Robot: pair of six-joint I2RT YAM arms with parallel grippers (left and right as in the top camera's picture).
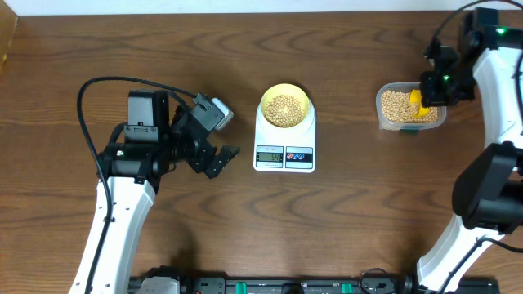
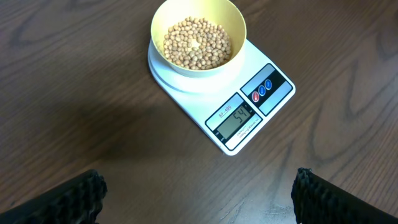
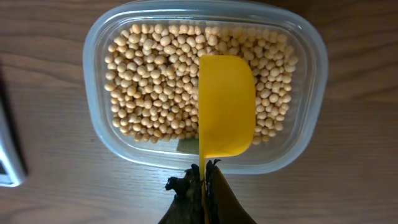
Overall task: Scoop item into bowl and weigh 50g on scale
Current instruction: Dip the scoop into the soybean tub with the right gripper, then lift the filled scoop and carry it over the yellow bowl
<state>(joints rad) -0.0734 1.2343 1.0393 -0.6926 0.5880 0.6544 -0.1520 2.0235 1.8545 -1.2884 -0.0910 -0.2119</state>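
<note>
Right wrist view: right end effector (image 3: 203,177) tight on yellow scoop (image 3: 227,106), over beans (image 3: 155,81) in clear container (image 3: 311,74).

Overhead, the digits on the white rectangular digital scale (image 1: 284,143) read 54. Black fingers (image 2: 65,200) of the left gripper (image 2: 199,200) are cut off at the left wrist frame's lower corners. The yellow plastic scoop (image 3: 227,106) hides tan beans (image 3: 155,81) beneath; its handle vanishes between the closed jaws of the right gripper (image 3: 203,186).
</note>
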